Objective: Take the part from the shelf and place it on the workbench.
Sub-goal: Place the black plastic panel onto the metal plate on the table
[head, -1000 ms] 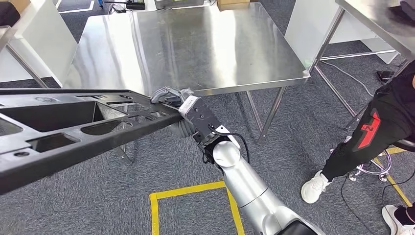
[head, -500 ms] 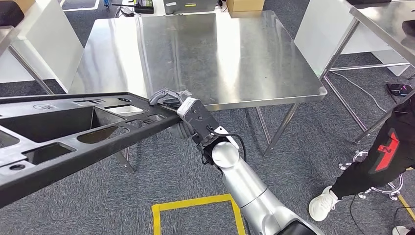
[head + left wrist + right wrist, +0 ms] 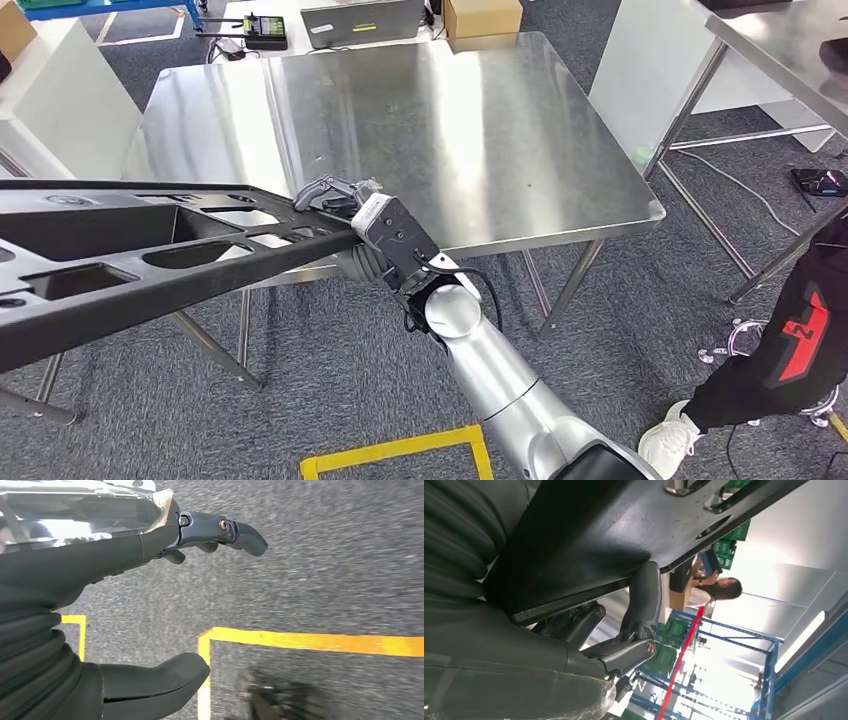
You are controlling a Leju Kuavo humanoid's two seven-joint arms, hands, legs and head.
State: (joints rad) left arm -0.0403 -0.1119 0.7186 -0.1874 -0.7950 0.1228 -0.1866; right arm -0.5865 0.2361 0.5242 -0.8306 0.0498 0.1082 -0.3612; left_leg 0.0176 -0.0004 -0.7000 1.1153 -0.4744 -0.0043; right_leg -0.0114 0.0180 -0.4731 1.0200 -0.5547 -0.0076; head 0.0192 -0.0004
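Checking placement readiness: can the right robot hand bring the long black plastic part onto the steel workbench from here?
Probably yes: right robot hand grips the part at the bare steel workbench edge.

View: camera has shifted; workbench (image 3: 520, 130) sits lower in picture, laptop and box at its far edge showing.
Part (image 3: 150, 265): end nearer the bench edge.
Person (image 3: 790, 350): further right.

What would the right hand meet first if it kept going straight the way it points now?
Probably the shiny steel workbench: the right hand, gripping the long black plastic part, points toward its near edge. Height there is unclear.
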